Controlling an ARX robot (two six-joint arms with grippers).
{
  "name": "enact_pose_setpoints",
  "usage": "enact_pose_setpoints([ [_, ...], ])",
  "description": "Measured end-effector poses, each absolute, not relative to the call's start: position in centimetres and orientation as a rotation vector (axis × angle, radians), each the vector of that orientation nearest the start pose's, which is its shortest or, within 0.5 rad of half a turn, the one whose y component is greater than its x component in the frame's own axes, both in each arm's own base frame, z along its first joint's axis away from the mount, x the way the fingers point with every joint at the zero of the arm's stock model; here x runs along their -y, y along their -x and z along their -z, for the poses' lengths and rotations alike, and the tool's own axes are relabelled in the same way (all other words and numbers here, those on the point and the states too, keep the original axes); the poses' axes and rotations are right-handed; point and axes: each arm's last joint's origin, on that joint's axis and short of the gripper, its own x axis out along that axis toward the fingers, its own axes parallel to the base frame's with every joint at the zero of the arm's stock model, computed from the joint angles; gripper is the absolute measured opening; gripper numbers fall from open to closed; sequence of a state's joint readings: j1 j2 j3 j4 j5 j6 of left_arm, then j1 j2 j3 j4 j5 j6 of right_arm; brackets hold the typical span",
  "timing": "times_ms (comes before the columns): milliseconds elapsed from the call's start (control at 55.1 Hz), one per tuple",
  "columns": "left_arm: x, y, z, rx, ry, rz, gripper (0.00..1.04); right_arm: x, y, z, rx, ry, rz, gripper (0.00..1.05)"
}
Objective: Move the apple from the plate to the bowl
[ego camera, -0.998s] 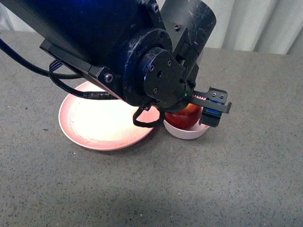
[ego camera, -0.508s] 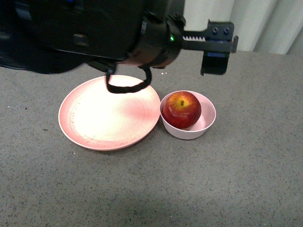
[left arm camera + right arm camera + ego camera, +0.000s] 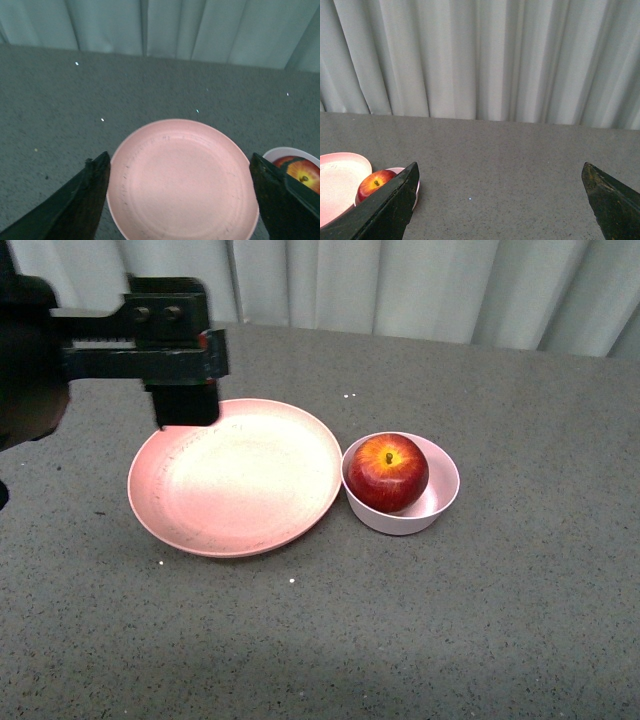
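— apple [image 3: 388,472]: where? 
— seated in the bowl [image 3: 438,508], which touches the plate [image 3: 236,480] on the grey tabletop [image 3: 480,620].
— left tool [image 3: 182,200]? 
— fingers spread, holding nothing, above the plate's far left rim.
— right tool [image 3: 502,200]? 
— fingers spread too, holding nothing.

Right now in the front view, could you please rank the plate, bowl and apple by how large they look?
1. Plate, clearly the widest.
2. Bowl, a little wider than the apple inside it.
3. Apple, smallest.
All three sit at a similar distance, so the order looks reliable.
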State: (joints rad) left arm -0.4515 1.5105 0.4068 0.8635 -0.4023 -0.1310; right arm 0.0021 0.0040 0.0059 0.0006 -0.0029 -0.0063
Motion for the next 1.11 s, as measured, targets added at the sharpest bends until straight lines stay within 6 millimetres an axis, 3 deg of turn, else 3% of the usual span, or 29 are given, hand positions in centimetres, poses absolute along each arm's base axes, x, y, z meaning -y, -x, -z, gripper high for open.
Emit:
enact_pose_setpoints([
  [163,6.9,-21.3,-16.2,-0.018,0.035,0.004,0.55,0.0,-9.8,-16.5,0.002,0.006,-0.003,0.95],
  [290,4.6,-19.0,-16.1,-0.016,0.014,0.012,0.25,0.0,-9.8,-16.5,0.002,0.006,-0.003,0.95],
  [417,3.4,-17.8,-16.1,-0.019,0.015,0.005,0.04,0.0,-9.8,-16.5,0.002,0.006,-0.003,0.95],
  [961,0.1,-13.9,-16.8,0.006,0.008,-0.002,0.04,0.0,-9.8,-16.5,0.002,0.006,-0.003,0.95],
  [1107,0.0,-13.4,-17.1,0.013,0.007,0.002,0.04,0.0,-9.8,-16.5,0.002,0.006,-0.003,0.95],
])
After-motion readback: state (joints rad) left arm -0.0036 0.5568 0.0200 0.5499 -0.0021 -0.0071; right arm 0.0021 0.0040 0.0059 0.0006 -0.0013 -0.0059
